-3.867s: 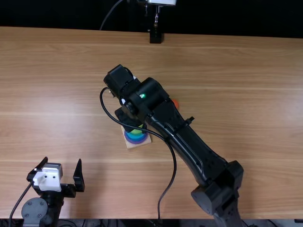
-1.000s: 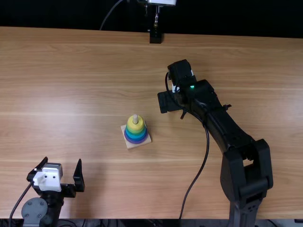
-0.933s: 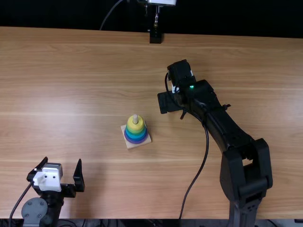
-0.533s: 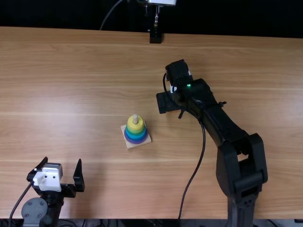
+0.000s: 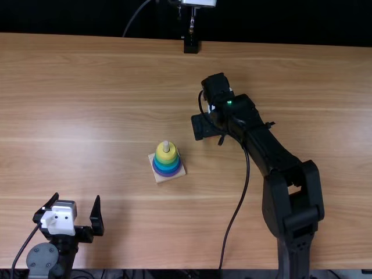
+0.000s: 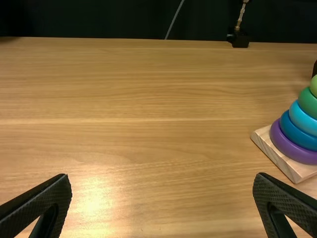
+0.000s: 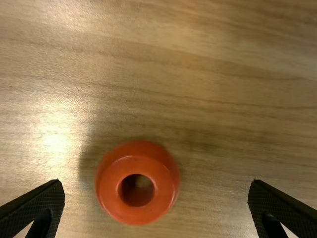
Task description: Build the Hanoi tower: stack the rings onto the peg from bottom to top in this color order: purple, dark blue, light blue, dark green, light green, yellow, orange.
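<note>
In the top view my left gripper [image 5: 78,218] stands open at the near left. My right gripper [image 5: 209,136] is up and to the right of the stacked tower, above the orange ring [image 5: 215,136], which is mostly hidden under it. The yellow ring [image 5: 166,154] tops the stack on the wooden base [image 5: 164,178], with the peg tip [image 5: 166,146] above it. In the left wrist view, the purple ring [image 6: 292,147] lies lowest, beyond my open left gripper [image 6: 162,183]. In the right wrist view, the orange ring [image 7: 137,182] lies flat between the spread fingers of my right gripper [image 7: 156,188].
The wooden table [image 5: 93,116] spreads around the tower. A black stand [image 5: 190,44] is at the far edge, near the middle. The right arm, with its loose cable [image 5: 235,212], spans the right side from the near edge.
My right gripper has moved from over the tower to the right, over the orange ring, with a slight leftward shift lately. The yellow ring is now uncovered. The left arm has not moved.
</note>
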